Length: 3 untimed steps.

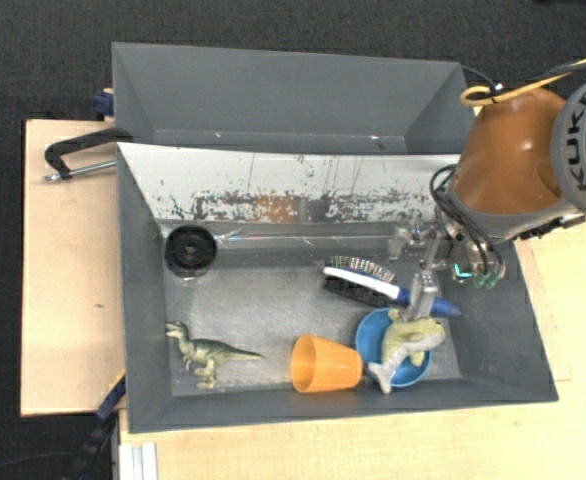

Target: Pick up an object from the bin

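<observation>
1. Bin [273,108] — grey metal, a handful of loose things, most of them along the near side.
2. Gripper [425,300] — low in the bin's right part, over the spot where the blue handle end of the brush [361,278] meets the pale toy [411,340]. You cannot tell how far open it is, and nothing can be seen held in it.
3. Likely targets — the brush, black bristles on a white back, lies just left of the gripper. The pale cream toy lies just below it in the view, on the blue dish [369,340]. Which of the two the gripper is set on cannot be told, so settle on one before you close.
4. Advice for the grasp:
   - Centre on one thing alone; the handle end and the toy lie very near each other, and a grip across both would probably slip.
   - If you take the toy, watch the dish — it may tip or come up with it.
   - Keep off the right wall as you descend.
5. Other stock, well clear of the gripper: orange cup [325,363] on its side, touching or just beside the dish; green toy dinosaur [205,351] near left; black disc [190,249] far left.
</observation>
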Each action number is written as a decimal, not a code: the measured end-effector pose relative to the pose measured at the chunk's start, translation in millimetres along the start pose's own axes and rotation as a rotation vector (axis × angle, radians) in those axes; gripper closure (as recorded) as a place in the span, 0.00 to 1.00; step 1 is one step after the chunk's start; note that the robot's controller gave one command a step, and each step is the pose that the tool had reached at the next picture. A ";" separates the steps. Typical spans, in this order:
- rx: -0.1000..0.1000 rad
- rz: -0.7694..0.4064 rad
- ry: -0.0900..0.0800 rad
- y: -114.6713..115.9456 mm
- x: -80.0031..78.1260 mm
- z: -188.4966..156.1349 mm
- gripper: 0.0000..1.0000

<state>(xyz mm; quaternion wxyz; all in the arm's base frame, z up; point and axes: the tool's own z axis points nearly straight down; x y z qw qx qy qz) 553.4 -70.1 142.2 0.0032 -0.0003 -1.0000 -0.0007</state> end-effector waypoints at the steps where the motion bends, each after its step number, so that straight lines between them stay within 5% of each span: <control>1: 0.000 -0.088 -0.010 31.7 9.8 71.3 0.00; 2: 0.002 -0.086 -0.012 30.1 8.4 67.0 1.00; 3: 0.001 -0.092 -0.021 72.4 -20.4 -94.0 1.00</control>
